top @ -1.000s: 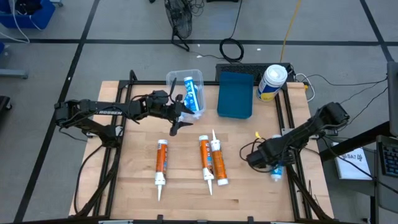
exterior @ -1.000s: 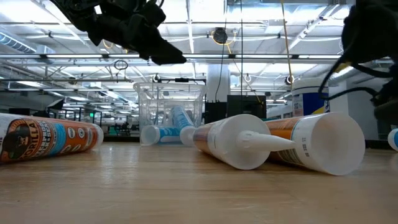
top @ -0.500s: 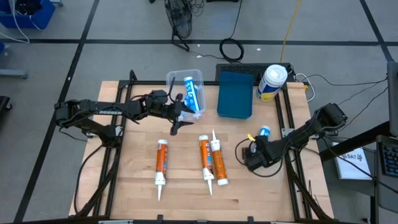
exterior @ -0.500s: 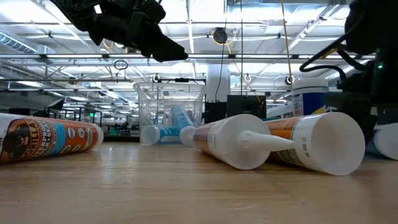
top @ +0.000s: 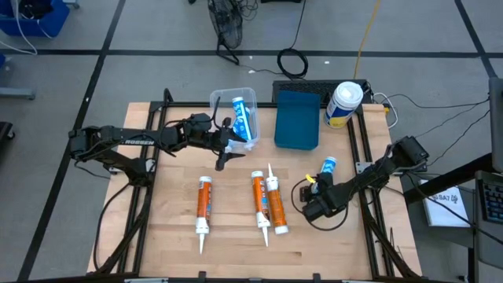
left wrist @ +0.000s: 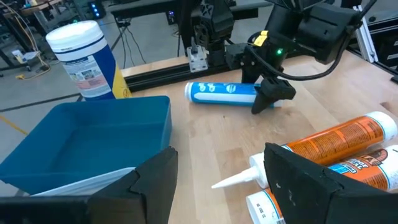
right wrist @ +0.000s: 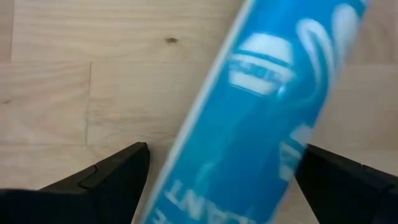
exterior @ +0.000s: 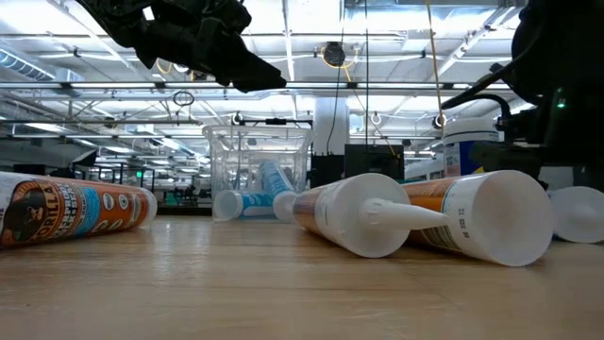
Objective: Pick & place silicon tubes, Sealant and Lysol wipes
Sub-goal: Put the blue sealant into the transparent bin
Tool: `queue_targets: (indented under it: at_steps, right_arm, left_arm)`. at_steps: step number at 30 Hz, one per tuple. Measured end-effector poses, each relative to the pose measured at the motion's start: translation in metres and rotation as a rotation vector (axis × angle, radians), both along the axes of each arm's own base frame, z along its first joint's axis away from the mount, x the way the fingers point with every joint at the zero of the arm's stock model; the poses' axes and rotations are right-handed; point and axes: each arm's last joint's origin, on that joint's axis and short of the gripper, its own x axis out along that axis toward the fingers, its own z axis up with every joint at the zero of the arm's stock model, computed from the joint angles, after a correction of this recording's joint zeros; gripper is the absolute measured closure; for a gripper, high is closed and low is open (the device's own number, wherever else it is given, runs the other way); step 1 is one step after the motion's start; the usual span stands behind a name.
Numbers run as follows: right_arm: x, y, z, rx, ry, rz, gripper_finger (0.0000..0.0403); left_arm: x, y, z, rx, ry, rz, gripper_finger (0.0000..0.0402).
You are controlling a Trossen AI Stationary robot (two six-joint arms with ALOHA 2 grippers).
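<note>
Right end effector point(top: 318, 185) down low over the bench point(top: 236, 244), spread wide, nothing clamped yet. Blue sealant tube point(right wrist: 267, 106) lying flat directly between its fingers point(right wrist: 118, 174), bare wood showing on either side, so straddled rather than gripped. From the left wrist view, contact looks to be at one end of the tube point(left wrist: 224, 91), not mid-body.

Probably a rigid plastic cartridge: smooth, round, glossy label, moderately heavy with filling. Likely to roll sideways on the wood if nudged by one finger first, and to swing nose-down if pinched near an end. Best taken across the barrel near the middle of its length, jaws square to the long axis, closing evenly from both sides. Firm squeeze tolerable, since the wall should not crush easily; too light a squeeze risks a slide on the slick label.

Blue bin point(top: 297, 119) beyond that end effector, toward the far side; Lysol wipes point(top: 343, 104) farther off again, upright just beside the bin, fatter than this opening may comfortably take.

Left end effector point(top: 224, 151) hovering with fingers wide apart, empty, clear bin point(top: 236, 110) just ahead of it with a blue tube already inside. Three more tubes point(top: 259, 200) lying on the wood between the two end effectors.
</note>
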Motion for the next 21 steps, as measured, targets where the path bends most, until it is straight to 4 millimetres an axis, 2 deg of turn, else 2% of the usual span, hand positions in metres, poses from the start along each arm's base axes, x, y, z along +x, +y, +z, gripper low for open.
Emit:
queue_targets:
  at_steps: [5,21]
  right_arm:
    - [-0.0006,-0.0002,0.0000,0.005,0.006,-0.013,0.0057]
    - [-0.0009,-0.0004,-0.0003,-0.002,0.009,-0.008,0.0164]
  left_arm:
    - [0.0000,0.0000,0.0000,0.000,0.000,0.000,0.0162]
    - [0.0000,0.0000,0.0000,0.002,0.000,-0.001,0.0162]
